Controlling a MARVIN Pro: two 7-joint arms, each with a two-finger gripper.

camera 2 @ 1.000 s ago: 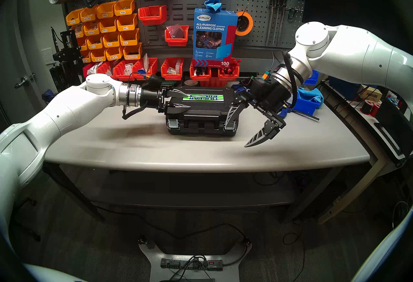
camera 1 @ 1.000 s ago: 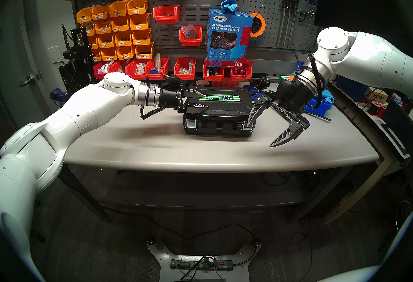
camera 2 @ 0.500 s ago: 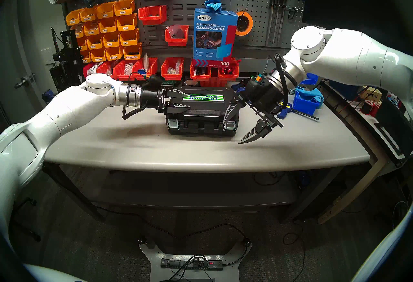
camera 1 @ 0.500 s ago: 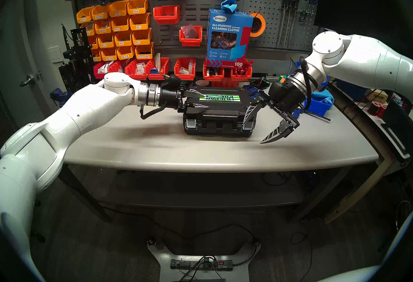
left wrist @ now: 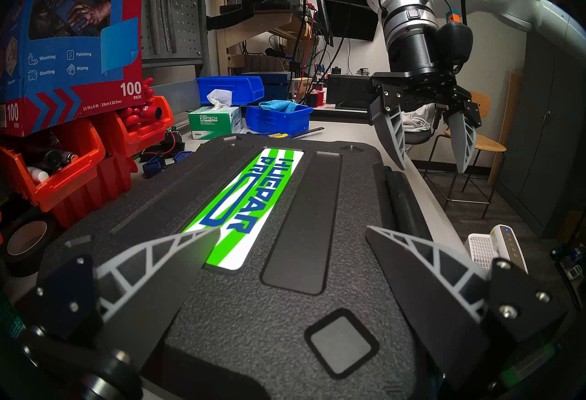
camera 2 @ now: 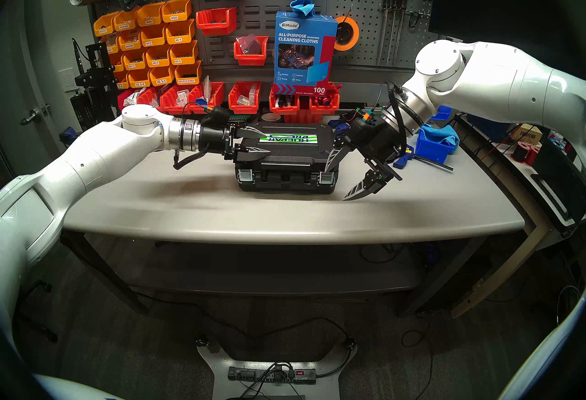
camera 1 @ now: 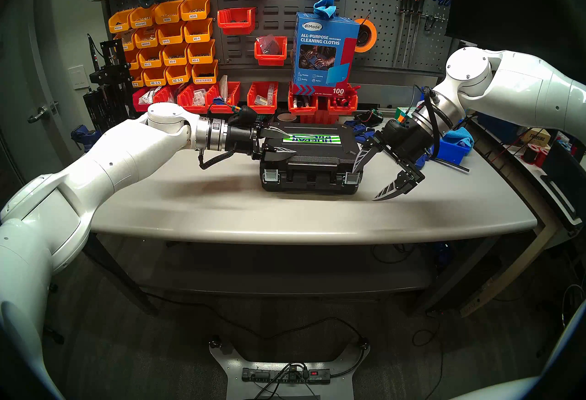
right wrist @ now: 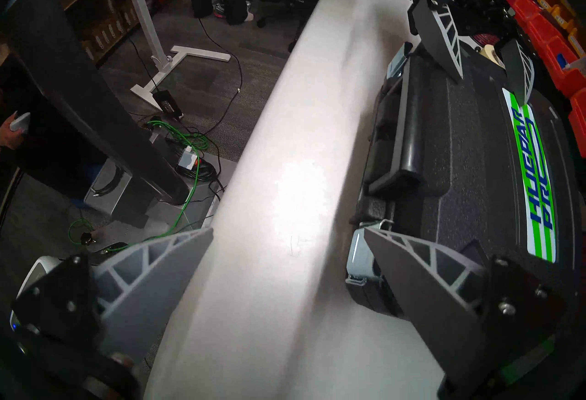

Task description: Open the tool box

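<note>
Barely begun — tool box lies shut on the worktop, both latches down; left pincer open over its lid, right pincer open beside the right latch, gripping nothing.

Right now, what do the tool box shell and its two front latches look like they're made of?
The tool box shell looks like black moulded plastic: matte and pebbled, with recessed panels and rounded corners. The left latch and right latch look like thin bright metal, probably plated steel: silvery, reflective, with folded edges, though the exact metal can't be told.
</note>
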